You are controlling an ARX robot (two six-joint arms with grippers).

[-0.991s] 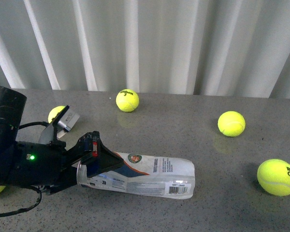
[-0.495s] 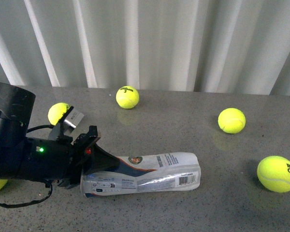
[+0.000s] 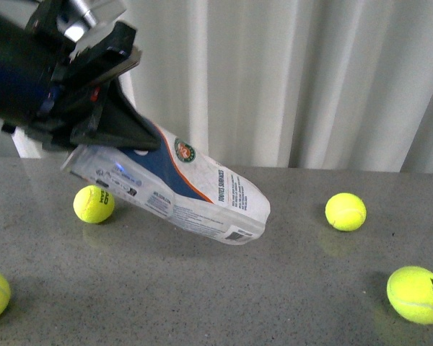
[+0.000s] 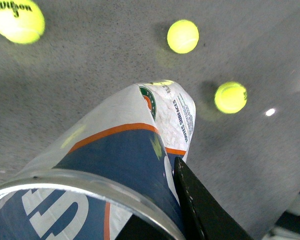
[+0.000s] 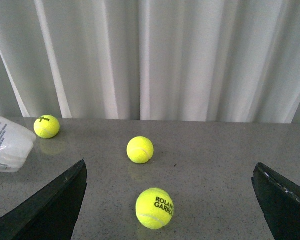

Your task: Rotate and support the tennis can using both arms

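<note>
grey speckled stone makes up the counter (image 3: 289, 288), with a white curtain (image 3: 310, 79) behind it. my left tool (image 3: 123, 143) is up high in front of that curtain, pinching the tennis can (image 3: 195, 193) at its rimmed end. in the left wrist view one black finger (image 4: 200, 205) presses against the navy label just below the metal rim. the can hangs tilted, gripped end up, its closed end slanting down toward the middle of the counter. i cannot tell whether that low end touches the surface. my right tool (image 5: 169, 167) is spread wide with nothing between its fingers, well apart from the can, whose low end shows at the edge of the right wrist view. one tennis ball (image 3: 94, 204) sits on the counter below the can's high end. four other balls (image 3: 345, 211) lie scattered, well apart from it.
</note>
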